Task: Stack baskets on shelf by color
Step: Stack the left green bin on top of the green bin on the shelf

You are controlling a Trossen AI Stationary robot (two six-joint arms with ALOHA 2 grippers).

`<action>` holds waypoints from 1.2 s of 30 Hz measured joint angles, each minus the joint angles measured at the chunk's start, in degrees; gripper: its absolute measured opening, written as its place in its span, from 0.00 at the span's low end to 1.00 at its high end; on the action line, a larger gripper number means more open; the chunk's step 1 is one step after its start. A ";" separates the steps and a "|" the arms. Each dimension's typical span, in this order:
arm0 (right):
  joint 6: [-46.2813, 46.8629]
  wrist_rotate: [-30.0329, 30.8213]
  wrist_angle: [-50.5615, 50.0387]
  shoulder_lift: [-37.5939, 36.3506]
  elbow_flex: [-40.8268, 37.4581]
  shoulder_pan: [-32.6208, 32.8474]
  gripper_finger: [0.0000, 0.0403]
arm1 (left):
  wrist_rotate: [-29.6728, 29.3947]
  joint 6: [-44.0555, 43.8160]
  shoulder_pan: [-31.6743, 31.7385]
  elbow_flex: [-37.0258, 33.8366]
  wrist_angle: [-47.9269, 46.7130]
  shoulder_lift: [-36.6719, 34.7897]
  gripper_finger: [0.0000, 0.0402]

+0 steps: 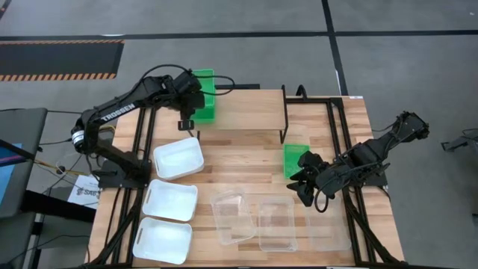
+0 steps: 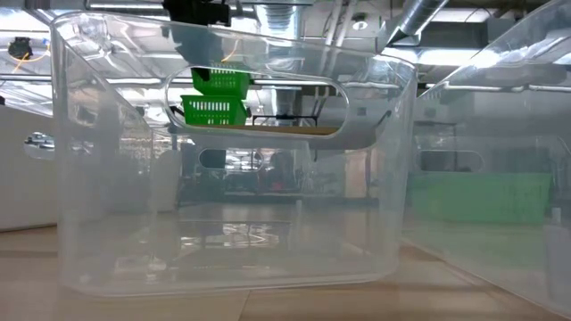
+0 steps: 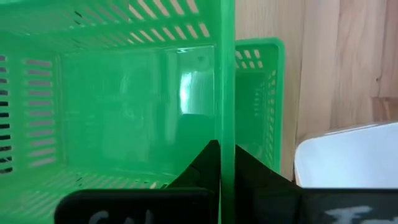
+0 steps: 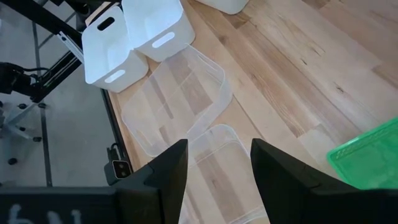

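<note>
Two green baskets are at the left end of the light-wood shelf: a lower one stands on the board, and an upper one sits slightly tilted over it. My left gripper is shut on the upper one. A third green basket rests on the table right of centre. My right gripper hangs open and empty just near of it, over the clear baskets. Three white baskets and three clear baskets rest on the table. My left gripper pinches one wall of the upper green basket at its rim, one finger inside the basket and one outside. The fingers come from above, pointing down. The basket sits a little tilted over the lower green basket; whether they touch, I cannot tell.
The white baskets lie in a column along the table's left side. The clear ones lie in a row along the near edge; one fills the low view. The shelf's right part shows bare board.
</note>
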 joint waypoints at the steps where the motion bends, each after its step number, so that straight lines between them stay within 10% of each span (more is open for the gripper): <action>1: -0.01 0.00 -0.03 0.00 0.00 0.00 0.50 | 0.36 -0.26 -0.10 0.00 0.06 -0.32 0.00; 36: -0.19 0.02 -1.27 0.00 0.02 0.00 0.50 | 3.85 -0.11 -0.22 -3.82 2.43 -2.17 0.00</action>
